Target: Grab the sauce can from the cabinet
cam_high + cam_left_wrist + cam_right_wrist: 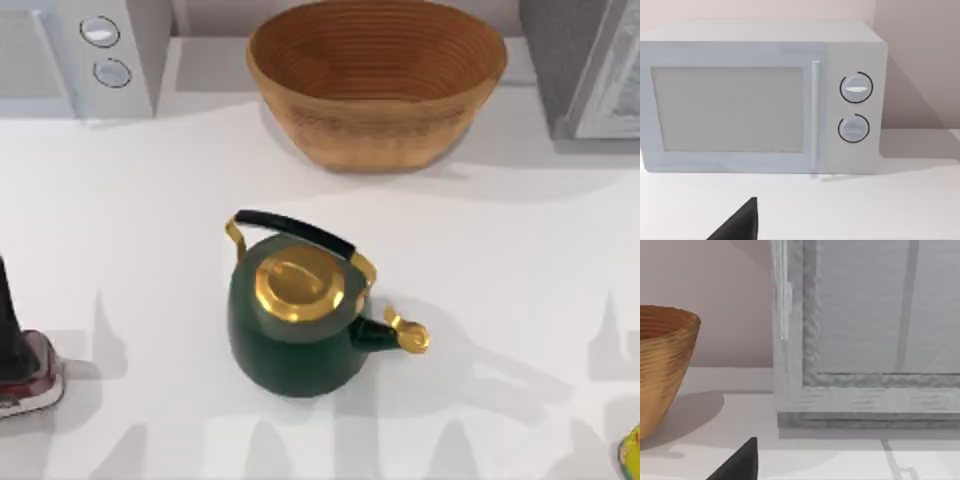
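Top view puts a red object at the table's near left edge, outside the cabinet at the far right, with a dark part of my left arm right against it. Neither the left gripper nor the right gripper grasps anything. A green kettle stands mid-table, a wooden bowl beyond it, a microwave far left, and a yellow object near right.

A dark green kettle with gold lid and spout and a black handle grip; a ribbed tan-brown basket; a white desk; a pale grey microwave.
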